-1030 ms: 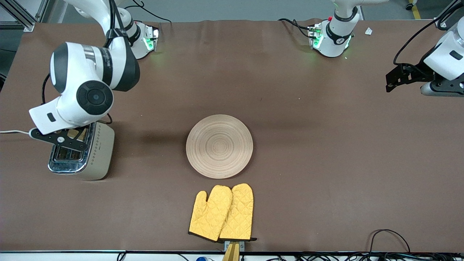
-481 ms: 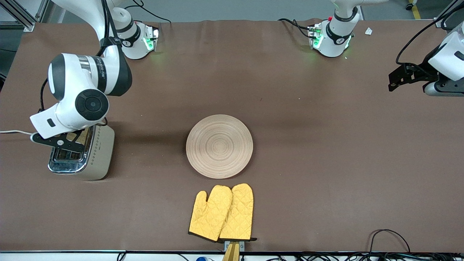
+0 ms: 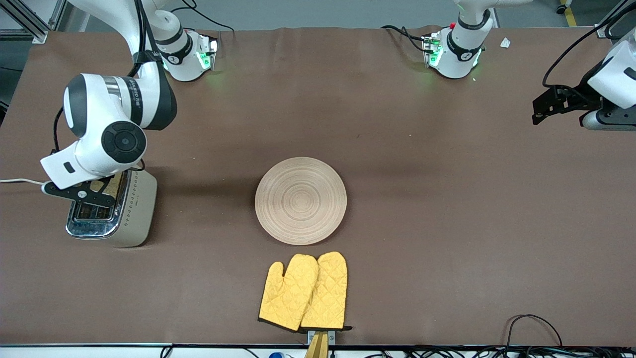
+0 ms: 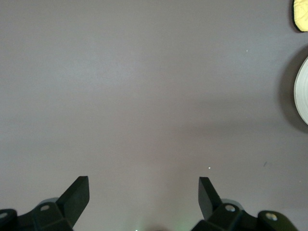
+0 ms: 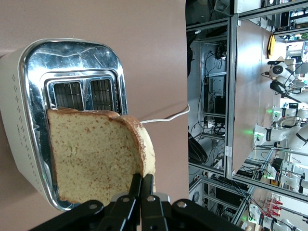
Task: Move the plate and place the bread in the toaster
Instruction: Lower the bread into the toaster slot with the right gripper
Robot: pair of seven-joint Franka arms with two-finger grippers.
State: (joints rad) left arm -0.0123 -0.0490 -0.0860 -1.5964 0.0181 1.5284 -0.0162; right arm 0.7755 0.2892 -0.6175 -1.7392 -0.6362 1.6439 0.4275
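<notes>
The right gripper (image 5: 141,185) is held over the toaster (image 3: 115,211), its fingers pinched shut on the crust edge of the bread (image 5: 96,156). The bread is held above the chrome top, near the slots; whether it touches the toaster cannot be told. In the front view only a corner of the bread (image 3: 112,185) is seen under the right wrist.

The toaster is stood at the right arm's end of the table (image 3: 447,209). The plate (image 3: 300,200) is lain well apart from the toaster, toward the left arm's end. Two yellow mitts (image 3: 304,292) are lain nearer to the front camera than the plate.

The left gripper (image 4: 143,192) is held with fingers spread wide over bare table, well apart from the toaster; this arm waits.
</notes>
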